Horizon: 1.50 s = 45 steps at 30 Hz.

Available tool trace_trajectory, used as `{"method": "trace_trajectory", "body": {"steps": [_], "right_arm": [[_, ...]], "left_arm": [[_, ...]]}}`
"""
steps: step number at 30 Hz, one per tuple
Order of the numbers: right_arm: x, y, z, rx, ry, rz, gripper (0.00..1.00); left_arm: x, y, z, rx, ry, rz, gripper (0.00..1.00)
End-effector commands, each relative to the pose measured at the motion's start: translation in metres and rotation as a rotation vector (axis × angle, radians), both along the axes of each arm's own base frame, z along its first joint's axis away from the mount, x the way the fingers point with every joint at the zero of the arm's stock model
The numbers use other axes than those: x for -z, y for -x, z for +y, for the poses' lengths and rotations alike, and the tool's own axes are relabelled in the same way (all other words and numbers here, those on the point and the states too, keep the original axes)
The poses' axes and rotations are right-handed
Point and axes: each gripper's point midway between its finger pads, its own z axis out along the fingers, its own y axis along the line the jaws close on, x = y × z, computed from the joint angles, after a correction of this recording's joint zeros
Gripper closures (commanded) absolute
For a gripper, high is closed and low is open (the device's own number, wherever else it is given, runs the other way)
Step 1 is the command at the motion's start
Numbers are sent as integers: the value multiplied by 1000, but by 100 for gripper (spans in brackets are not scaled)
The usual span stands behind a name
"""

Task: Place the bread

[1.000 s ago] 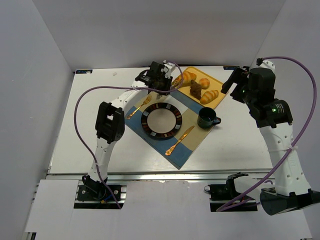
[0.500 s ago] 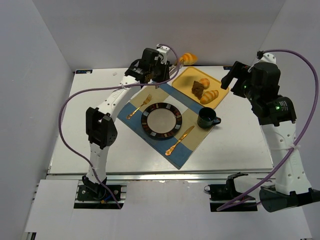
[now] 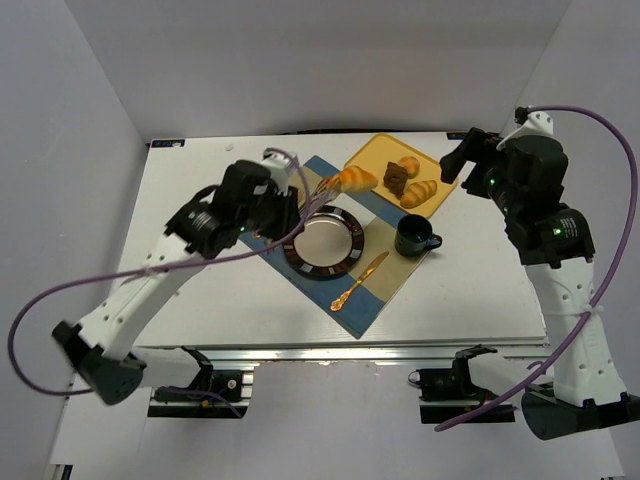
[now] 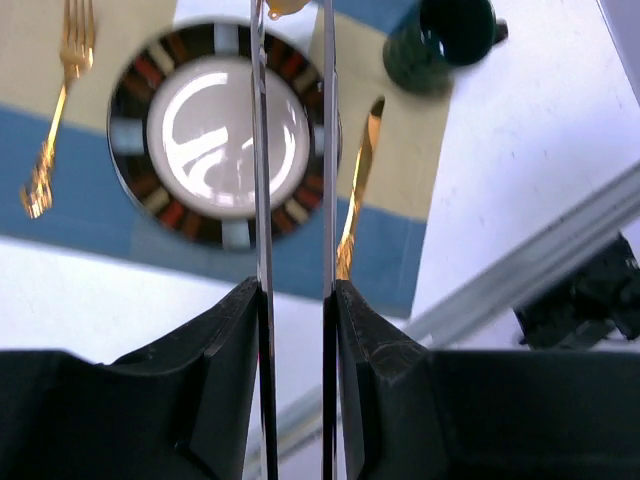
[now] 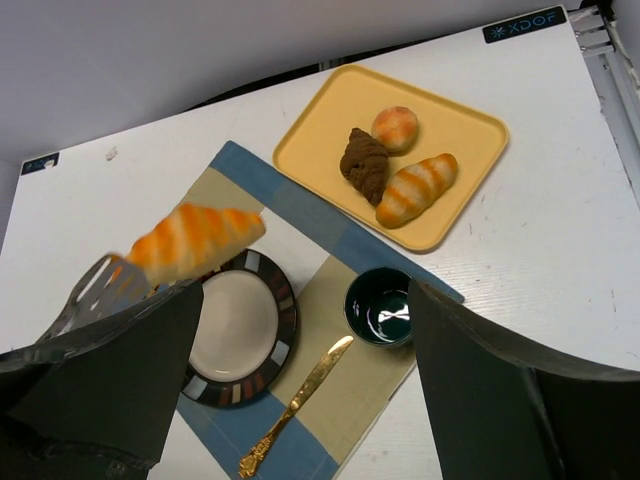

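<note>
A striped croissant is pinched by one end in metal tongs held by the left gripper and held aloft near the far rim of the plate, mid-worktop. With so slight a grip it could be dropped early, or released onto the rim and rolled off. The plate is bare. Towards the far right corner, a roll, a dark pastry and another croissant are kept in the tray (the cup looks empty). The right gripper is spread wide, with nothing held.
</note>
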Motion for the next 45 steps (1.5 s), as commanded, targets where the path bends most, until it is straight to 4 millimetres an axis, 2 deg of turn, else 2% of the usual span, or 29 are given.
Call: {"method": "trace_trajectory", "body": {"steps": [1, 2, 4, 5, 9, 14, 19, 23, 26, 30, 33, 34, 37, 39, 45], "right_arm": [[-11, -4, 9, -42, -28, -61, 11], [-10, -4, 10, -48, -29, -59, 11], [-9, -5, 12, -57, -37, -56, 11], [-7, -5, 14, -64, -39, -53, 11], [-5, -5, 17, -75, -52, -45, 11], [-3, -4, 17, -78, -49, -38, 10], [1, -1, 15, -74, -45, -33, 11], [7, -1, 16, -74, -53, -23, 11], [11, -1, 17, -75, -55, -20, 11], [13, -3, 17, -74, -56, -15, 11], [14, -3, 18, -75, -57, -13, 11], [15, -4, 18, -74, -57, -13, 11], [15, -4, 18, -75, -60, -13, 11], [16, -5, 19, -76, -60, -11, 11], [16, -5, 18, -74, -62, -14, 11]], "left_arm": [[12, 18, 23, -118, 30, 36, 100], [31, 26, 28, -139, 20, 74, 100], [38, 33, 37, -169, 26, 73, 100], [52, 36, 40, -178, 14, 87, 100], [65, 29, 46, -216, 6, 59, 100], [94, 21, 45, -235, -48, 89, 100], [111, 28, 51, -263, -74, 131, 100], [117, 37, 62, -263, -126, 161, 89], [121, 43, 62, -240, -146, 190, 78], [115, 45, 60, -233, -136, 194, 68], [110, 46, 60, -222, -141, 195, 68], [106, 47, 60, -218, -143, 196, 64], [104, 49, 60, -203, -151, 203, 61], [100, 49, 56, -182, -138, 200, 55], [93, 52, 61, -145, -215, 208, 44]]}}
